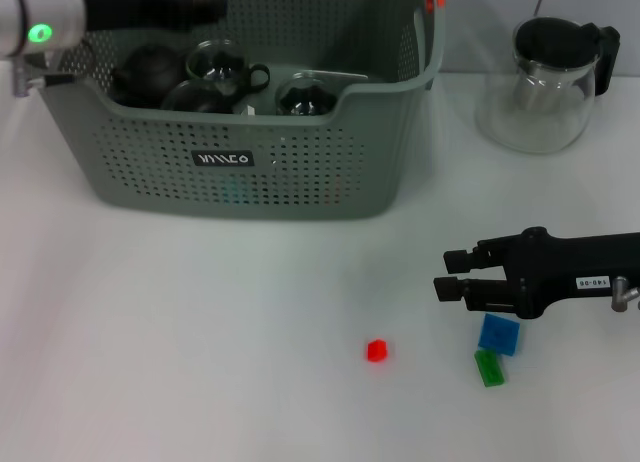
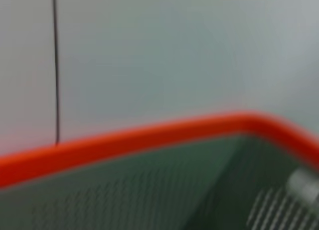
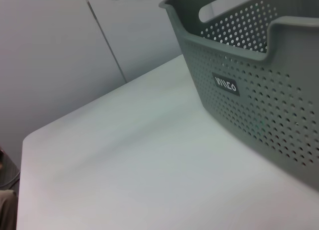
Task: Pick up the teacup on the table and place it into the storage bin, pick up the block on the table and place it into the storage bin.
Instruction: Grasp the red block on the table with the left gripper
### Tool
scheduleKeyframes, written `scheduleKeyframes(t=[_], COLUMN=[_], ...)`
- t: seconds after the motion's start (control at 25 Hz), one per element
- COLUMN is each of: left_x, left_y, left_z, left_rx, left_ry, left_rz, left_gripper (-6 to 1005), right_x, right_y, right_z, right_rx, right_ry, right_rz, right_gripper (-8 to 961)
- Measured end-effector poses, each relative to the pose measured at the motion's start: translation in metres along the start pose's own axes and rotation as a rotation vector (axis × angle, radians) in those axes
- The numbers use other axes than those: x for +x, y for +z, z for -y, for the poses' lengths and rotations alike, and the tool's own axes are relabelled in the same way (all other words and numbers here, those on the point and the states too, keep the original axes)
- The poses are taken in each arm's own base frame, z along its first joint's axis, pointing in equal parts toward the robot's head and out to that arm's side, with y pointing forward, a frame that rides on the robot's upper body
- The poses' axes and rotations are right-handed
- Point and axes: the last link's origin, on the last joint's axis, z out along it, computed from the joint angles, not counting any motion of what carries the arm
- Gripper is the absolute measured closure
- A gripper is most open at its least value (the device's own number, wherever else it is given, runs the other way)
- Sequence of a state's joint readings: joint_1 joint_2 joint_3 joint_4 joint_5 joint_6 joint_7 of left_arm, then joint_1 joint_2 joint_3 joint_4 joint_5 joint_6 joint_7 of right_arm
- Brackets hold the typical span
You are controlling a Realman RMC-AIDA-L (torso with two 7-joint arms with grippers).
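The large grey-green perforated plastic storage bin (image 1: 250,172) stands at the far left of the plain white counter (image 1: 180,362) and already holds several dark glass teacups (image 1: 215,67); no teacup is visible on the counter itself. The left hand (image 1: 150,10) hangs over the bin's left rear corner, above the cups; whether its fingers are spread or closed cannot be told, and its wrist view shows only the bin's orange rim trim (image 2: 149,140) and inner wall at close range. The right hand (image 1: 455,274) reaches in low over the counter from the right, its two black fingers set in a narrow gap and holding nothing. Three blocks lie on the counter: a small blue block (image 1: 498,334) just beneath and behind the fingertips, a small green block (image 1: 489,367) touching or almost touching it on the near side, and a small red block (image 1: 377,350) ahead of the fingertips and nearer the robot, apart from the other two. A clear glass pitcher with a black lid (image 1: 545,82) stands well behind the right hand. The step in hand appears to be the left hand's release of a teacup into the bin. To do the block pick well next, the left hand should widen its fingers, centre them over one block, the isolated red one being the least crowded, and descend vertically so that neighbouring blocks are not nudged before closing.
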State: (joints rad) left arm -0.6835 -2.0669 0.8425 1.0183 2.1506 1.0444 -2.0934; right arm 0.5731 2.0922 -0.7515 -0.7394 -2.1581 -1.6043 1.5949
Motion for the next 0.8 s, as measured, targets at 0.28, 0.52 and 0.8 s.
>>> scheduleKeyframes(t=[0.28,0.52,0.8], left_x=[-0.018,-0.057,-0.146], left_y=[-0.076,-0.107,-0.071], left_z=[-0.011,-0.033,-0.085], left_rx=[-0.336,-0.492,-0.61], left_ry=[-0.066,0.056,0.213], left_rz=[-0.47,-0.501,-0.142], left_gripper=[441,280,279], right_x=[0.001,-0.001,0.0], right_y=[0.0,0.0,0.0], right_z=[0.0,0.001,0.002], right_rx=[0.002,0.005,0.01], right_ry=[-0.003,-0.005,0.001], right_rz=[0.001,0.0,0.0], right_gripper=[491,491,491])
